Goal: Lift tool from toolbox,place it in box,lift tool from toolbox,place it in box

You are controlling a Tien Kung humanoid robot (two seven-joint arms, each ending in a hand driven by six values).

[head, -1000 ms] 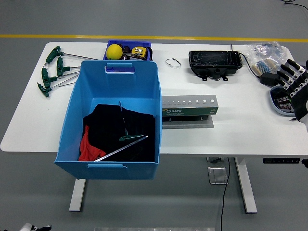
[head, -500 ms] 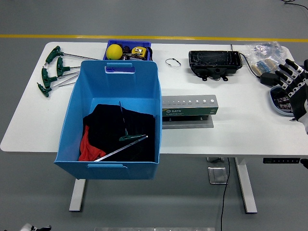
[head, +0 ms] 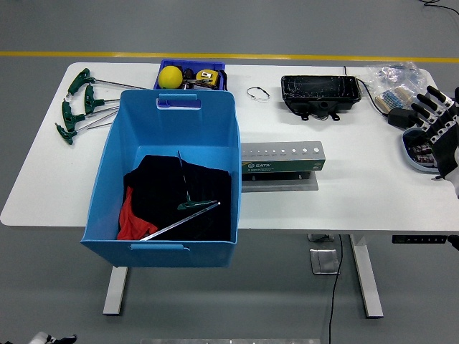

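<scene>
A large blue box [head: 166,247] stands at the table's left front. Inside it lie a black and red cloth [head: 154,193] and two green T-handle wrenches [head: 192,206]. A grey-green tool holder [head: 282,159] with a row of empty holes sits at the table's middle. Several green T-handle wrenches [head: 80,104] lie on the table at the far left. My right hand [head: 439,127] hovers at the right edge with fingers spread, holding nothing. My left hand is out of view.
A small blue bin [head: 191,74] with a yellow ball and a tape measure stands behind the box. A black tray [head: 320,92], a bag of parts [head: 393,80] and a round blue dish [head: 416,151] are at the back right.
My right hand has stayed in place at the picture's right edge. Nothing has moved.
</scene>
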